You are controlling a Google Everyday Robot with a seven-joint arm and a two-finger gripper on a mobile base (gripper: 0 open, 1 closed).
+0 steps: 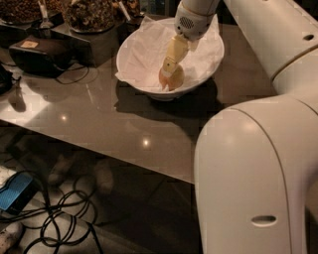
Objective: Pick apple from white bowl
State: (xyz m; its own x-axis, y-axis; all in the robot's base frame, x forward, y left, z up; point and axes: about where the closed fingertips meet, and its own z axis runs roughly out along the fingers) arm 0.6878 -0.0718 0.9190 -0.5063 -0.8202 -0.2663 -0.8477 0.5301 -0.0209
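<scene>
The white bowl stands on the dark table, lined with crumpled white paper. The apple, yellowish with a reddish blush, lies in the bowl's bottom. My gripper reaches down into the bowl from above, its yellowish fingers down against the apple's top and left side. The apple still rests in the bowl.
Dark containers of brown snacks stand at the back left of the table. A black box with a cable sits left of the bowl. Cables and a blue object lie on the floor. My white arm body fills the right.
</scene>
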